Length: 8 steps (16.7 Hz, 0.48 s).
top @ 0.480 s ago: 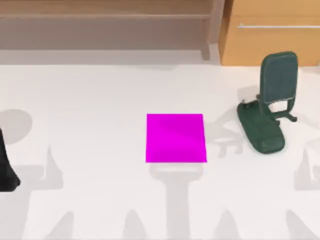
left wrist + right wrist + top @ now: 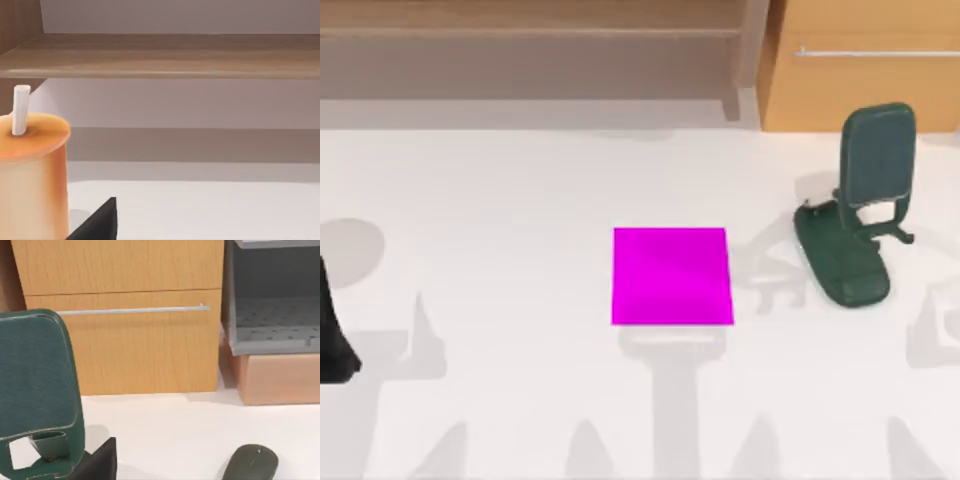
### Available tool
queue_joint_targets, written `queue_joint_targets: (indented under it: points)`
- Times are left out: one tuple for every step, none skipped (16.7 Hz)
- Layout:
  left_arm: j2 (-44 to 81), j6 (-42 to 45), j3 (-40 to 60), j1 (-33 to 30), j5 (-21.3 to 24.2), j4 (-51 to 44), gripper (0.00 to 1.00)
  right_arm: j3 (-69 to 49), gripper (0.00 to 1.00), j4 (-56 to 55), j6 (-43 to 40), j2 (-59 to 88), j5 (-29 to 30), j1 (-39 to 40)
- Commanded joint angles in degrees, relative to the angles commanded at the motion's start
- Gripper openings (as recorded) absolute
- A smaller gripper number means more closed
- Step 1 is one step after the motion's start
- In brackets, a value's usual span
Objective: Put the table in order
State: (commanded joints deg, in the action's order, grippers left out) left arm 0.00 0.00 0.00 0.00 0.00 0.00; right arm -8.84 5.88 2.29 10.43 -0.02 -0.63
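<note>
- The surface (image 2: 520, 200), the broad white tabletop the task is about, spreads under and ahead of both sets of jaws. Judging by what lies loose on it, tidying has barely begun: nothing has been stowed, and every item below is left to deal with.
- A tan wooden cabinet (image 2: 125, 315) with a drawer and a slim metal handle stands at the far edge, straight ahead of the right jaws. Its drawer looks closed.
- A low wooden shelf (image 2: 165, 55) runs along the far edge ahead of the left jaws.
- A grey open bin (image 2: 272, 325) sits on a tan block beside the cabinet, well apart from the right jaws.
- A dark green phone stand (image 2: 855, 215) sits upright on the surface, just beside the right jaws.
- A magenta square pad (image 2: 671, 276) lies flat between the two sets of jaws, well apart from both and with nothing on it.
- An orange cup (image 2: 32, 175) with a white straw (image 2: 21, 110) stands upright just beside the left jaws.
- A grey-green mouse (image 2: 250, 462) rests on the surface near the right jaws.
- The left arm (image 2: 332, 330) is low beside the cup. Whether the left jaws are spread or pressed together I cannot tell, and they appear to hold nothing.
- The right jaws face the stand. Their spread cannot be told either, and no contact shows.
</note>
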Motion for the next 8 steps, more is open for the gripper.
queue_joint_targets:
  points:
    - [0.0,0.0,0.0,0.0,0.0,0.0,1.0,-2.84,1.0,1.92,0.77,3.39,0.02,-0.22]
    - [0.0,0.0,0.0,0.0,0.0,0.0,1.0,-5.98,1.0,4.05,1.63,7.13,0.04,-0.46]
    - [0.0,0.0,0.0,0.0,0.0,0.0,1.0,-9.4,1.0,6.37,2.57,11.18,0.07,-0.73]
    - [0.0,0.0,0.0,0.0,0.0,0.0,1.0,-13.08,1.0,8.86,3.57,15.52,0.09,-1.02]
    - [0.0,0.0,0.0,0.0,0.0,0.0,1.0,-16.99,1.0,11.51,4.62,20.11,0.12,-1.32]
    - [0.0,0.0,0.0,0.0,0.0,0.0,1.0,-21.16,1.0,14.31,5.73,24.99,0.14,-1.64]
    - [0.0,0.0,0.0,0.0,0.0,0.0,1.0,-25.51,1.0,17.23,6.88,30.06,0.16,-1.97]
    - [0.0,0.0,0.0,0.0,0.0,0.0,1.0,-30.01,1.0,20.25,8.05,35.31,0.17,-2.31]
